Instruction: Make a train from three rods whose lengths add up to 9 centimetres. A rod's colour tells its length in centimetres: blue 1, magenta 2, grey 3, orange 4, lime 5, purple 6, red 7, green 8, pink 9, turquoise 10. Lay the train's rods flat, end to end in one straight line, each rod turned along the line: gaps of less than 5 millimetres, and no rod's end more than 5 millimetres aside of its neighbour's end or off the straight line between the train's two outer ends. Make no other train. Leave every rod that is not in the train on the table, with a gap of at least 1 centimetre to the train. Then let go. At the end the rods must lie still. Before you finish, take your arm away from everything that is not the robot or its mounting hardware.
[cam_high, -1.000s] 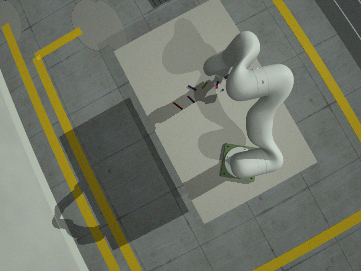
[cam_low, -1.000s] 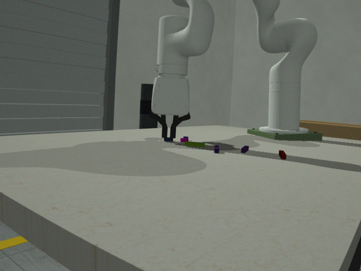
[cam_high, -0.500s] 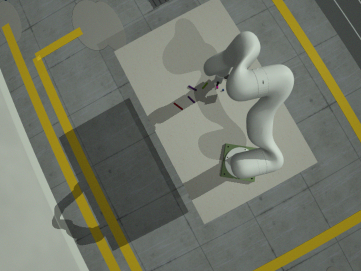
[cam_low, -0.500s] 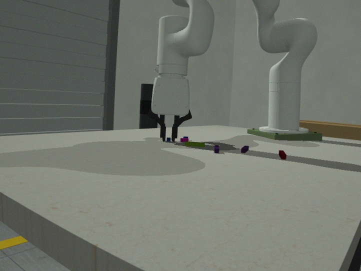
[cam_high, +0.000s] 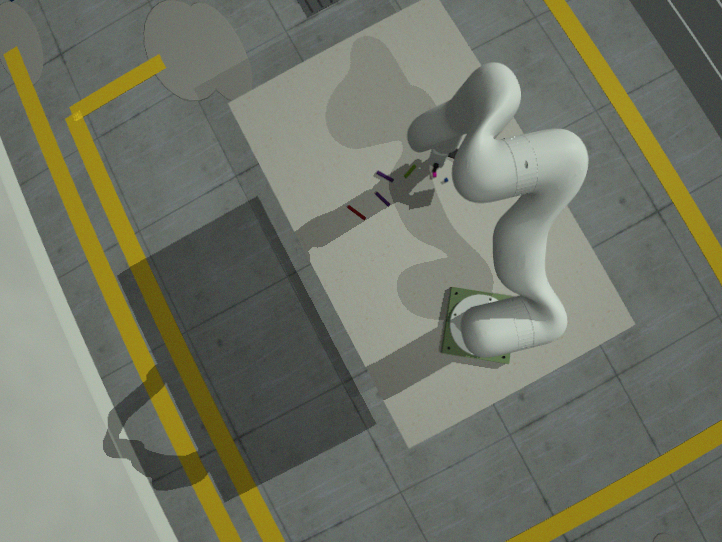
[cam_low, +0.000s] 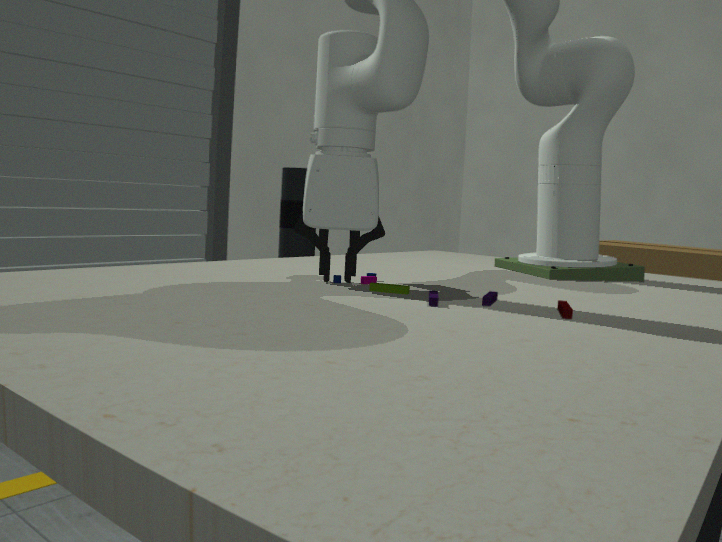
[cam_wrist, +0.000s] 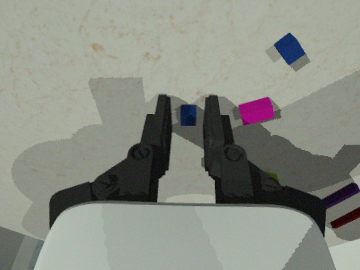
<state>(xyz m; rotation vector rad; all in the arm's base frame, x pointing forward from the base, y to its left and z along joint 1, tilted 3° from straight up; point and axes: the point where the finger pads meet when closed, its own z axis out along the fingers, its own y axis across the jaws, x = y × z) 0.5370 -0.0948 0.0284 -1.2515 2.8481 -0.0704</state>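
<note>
My gripper stands low at the table, its fingers slightly apart. A small blue rod lies flat on the table between the fingertips, with a thin gap to each finger. A magenta rod lies just to its right. A second blue rod lies farther off, apart from the magenta one. A lime rod lies close in front of the magenta rod. In the overhead view the arm hides the rod between the fingers.
Two purple rods and a red rod lie apart from one another beyond the lime rod. The arm's green base plate sits at the table's other end.
</note>
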